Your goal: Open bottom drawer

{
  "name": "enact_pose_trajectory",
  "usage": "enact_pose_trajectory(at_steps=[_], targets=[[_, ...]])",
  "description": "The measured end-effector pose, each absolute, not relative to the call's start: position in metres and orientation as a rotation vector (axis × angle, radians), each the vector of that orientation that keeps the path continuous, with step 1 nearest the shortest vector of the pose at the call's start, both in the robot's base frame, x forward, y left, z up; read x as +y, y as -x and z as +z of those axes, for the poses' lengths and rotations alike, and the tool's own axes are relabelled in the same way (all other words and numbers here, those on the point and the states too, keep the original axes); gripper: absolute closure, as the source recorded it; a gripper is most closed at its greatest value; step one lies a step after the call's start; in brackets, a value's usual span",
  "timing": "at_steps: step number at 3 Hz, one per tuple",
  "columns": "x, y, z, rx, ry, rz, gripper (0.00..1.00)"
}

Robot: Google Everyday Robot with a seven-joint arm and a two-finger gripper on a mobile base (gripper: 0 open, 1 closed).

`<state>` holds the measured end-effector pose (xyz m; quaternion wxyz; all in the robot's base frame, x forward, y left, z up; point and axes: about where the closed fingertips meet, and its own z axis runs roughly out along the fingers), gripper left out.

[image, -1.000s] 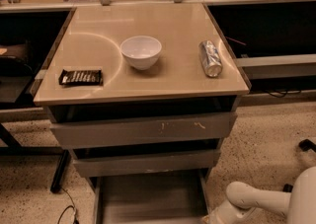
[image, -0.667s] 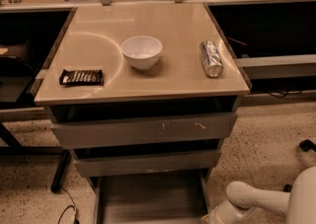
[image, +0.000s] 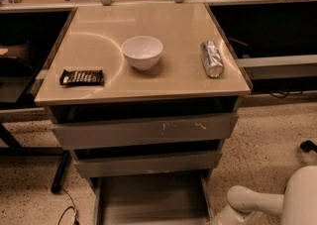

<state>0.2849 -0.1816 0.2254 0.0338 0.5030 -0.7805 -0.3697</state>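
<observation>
Under the table's (image: 173,21) front edge, the bottom drawer (image: 153,196) stands pulled well out, your task apparently all but done; your white arm (image: 257,201) sits below the front right corner, with the gripper out of frame.

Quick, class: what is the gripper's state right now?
Gripper: cannot be told; it is out of view past the bottom edge, lower right, where only the white arm shows beside the open bottom drawer.

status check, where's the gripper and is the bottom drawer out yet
No gripper in view, only the white arm at lower right. Status of bottom drawer: pulled out, grey inside showing. Floor cable to its left, not touching.
</observation>
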Motion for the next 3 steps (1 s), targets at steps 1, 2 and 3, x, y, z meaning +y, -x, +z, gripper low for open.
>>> enact_pose_trajectory(at_steps=[1, 2, 3], targets=[[-0.191, -0.264, 0.229, -2.409, -1.496, -1.129, 0.0], [-0.205, -0.236, 0.239, -2.44, -1.421, -1.116, 0.0], [-0.204, -0.23, 0.24, -2.431, -1.417, -1.125, 0.0]])
